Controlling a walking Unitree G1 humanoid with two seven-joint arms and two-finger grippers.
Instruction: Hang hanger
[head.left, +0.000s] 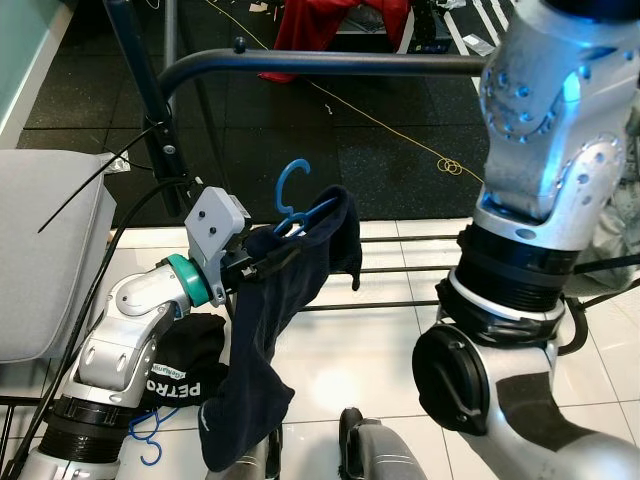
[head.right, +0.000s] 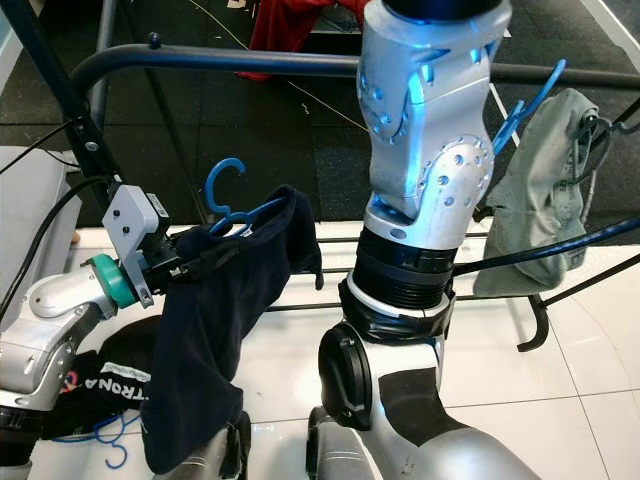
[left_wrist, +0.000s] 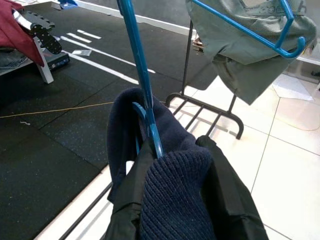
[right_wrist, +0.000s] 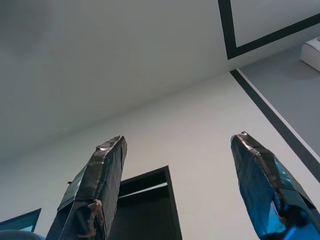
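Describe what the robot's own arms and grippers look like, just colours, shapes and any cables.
Both arms are glossy silver shells with rounded joints and black ribbed collars. The left arm has a teal ring at the wrist and a grey box-shaped mount above the left gripper, with black cables running alongside. The right arm is bulky, with small screw dimples. The right gripper has two long black fingers wrapped in wrinkled tape.
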